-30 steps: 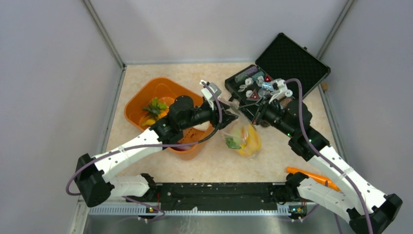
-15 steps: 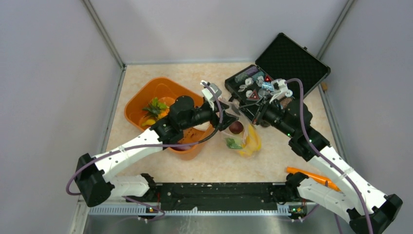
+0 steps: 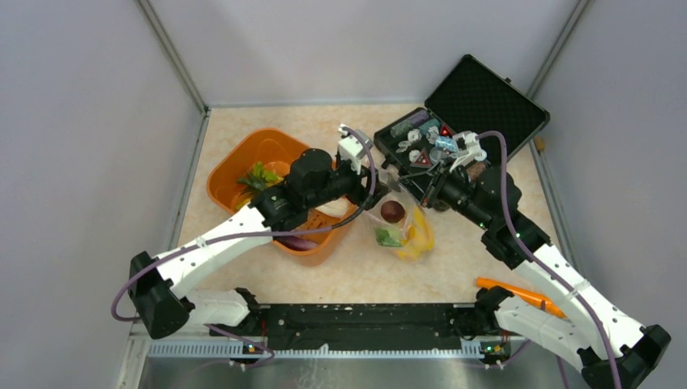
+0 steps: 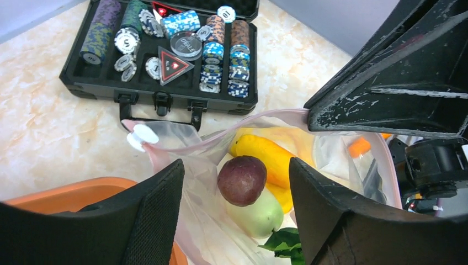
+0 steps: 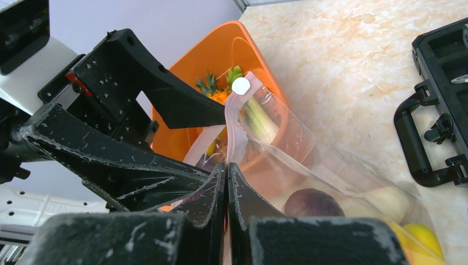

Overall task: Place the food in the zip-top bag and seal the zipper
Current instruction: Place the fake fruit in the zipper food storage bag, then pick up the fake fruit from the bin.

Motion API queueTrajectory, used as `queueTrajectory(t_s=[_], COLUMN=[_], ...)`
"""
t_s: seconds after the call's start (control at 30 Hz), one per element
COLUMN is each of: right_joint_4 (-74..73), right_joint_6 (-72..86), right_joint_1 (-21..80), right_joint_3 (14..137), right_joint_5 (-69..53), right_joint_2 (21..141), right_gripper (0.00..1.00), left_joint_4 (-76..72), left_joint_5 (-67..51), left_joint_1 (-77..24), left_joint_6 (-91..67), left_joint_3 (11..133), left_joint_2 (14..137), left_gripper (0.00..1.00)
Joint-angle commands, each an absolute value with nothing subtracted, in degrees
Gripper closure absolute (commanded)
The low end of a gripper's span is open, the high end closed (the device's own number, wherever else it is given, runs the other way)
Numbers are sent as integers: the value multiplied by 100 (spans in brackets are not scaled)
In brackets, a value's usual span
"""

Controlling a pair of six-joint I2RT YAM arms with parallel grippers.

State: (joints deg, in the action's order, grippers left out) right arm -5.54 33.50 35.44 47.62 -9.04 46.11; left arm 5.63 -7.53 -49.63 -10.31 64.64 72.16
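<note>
Left wrist — left pincer (image 4: 235, 171) apart over crinkly clear bag (image 4: 336, 157); right pincer (image 5: 227, 168) clamps its pinkish zipper (image 5: 229, 130).

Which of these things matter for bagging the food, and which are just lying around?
Job: zip-top bag, its pink zipper, purple fruit and yellow pieces inside, leafy food in orange tub.
Lying about: black case of poker chips, orange tool at the near edge.

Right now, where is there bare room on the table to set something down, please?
Bare beige marbled tabletop lies between the orange plastic tub, the clear zip-top bag and the black base rail; another strip runs behind the tub. Crowded where tub, bag and open black case meet.
</note>
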Motion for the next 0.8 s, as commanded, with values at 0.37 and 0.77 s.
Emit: queueTrajectory(t_s=[0.37, 0.77], right_joint_4=[-334, -257], right_joint_6=[3251, 3213], right_joint_1=[3529, 3524], right_joint_3=[4746, 4729], right_joint_5=[-795, -974], right_joint_2=[4408, 4368], right_gripper=[100, 100], left_joint_4=[288, 1367], left_joint_5=[447, 2916], left_joint_1=[-4983, -4790], left_joint_6=[-1169, -2011], left_joint_3=[5579, 4855], left_joint_2=[5729, 4689], left_gripper=[8, 1])
